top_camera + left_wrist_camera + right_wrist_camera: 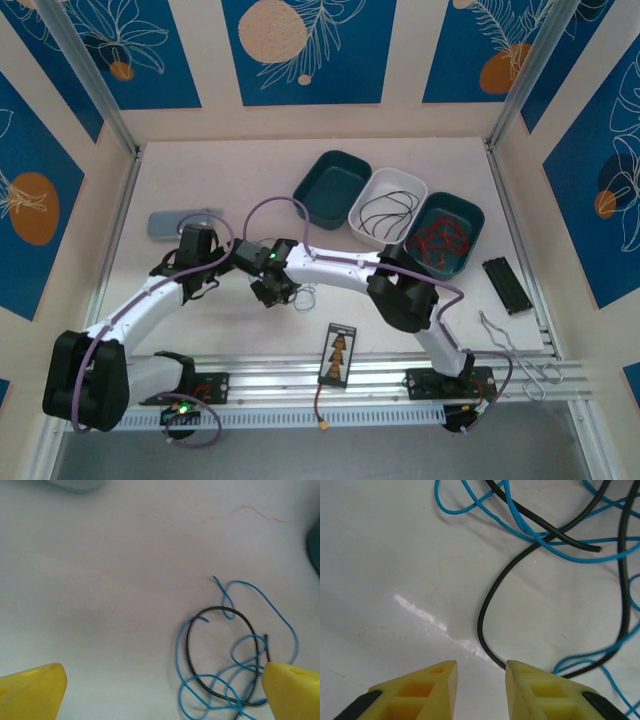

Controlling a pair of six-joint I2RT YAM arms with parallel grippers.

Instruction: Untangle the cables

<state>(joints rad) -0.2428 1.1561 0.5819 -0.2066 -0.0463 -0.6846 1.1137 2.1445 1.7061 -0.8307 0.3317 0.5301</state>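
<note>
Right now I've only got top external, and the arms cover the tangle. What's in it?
Observer: From the left wrist, a black cable looped through a blue cable.
Operator: Right jaws gripping?
Observer: No. The right gripper has its jaws slightly apart with nothing between them. The black cable's bend disappears behind one fingertip.
Operator: Left?
Observer: The left gripper has its jaws wide open, one side over the tangle's edge.
</note>
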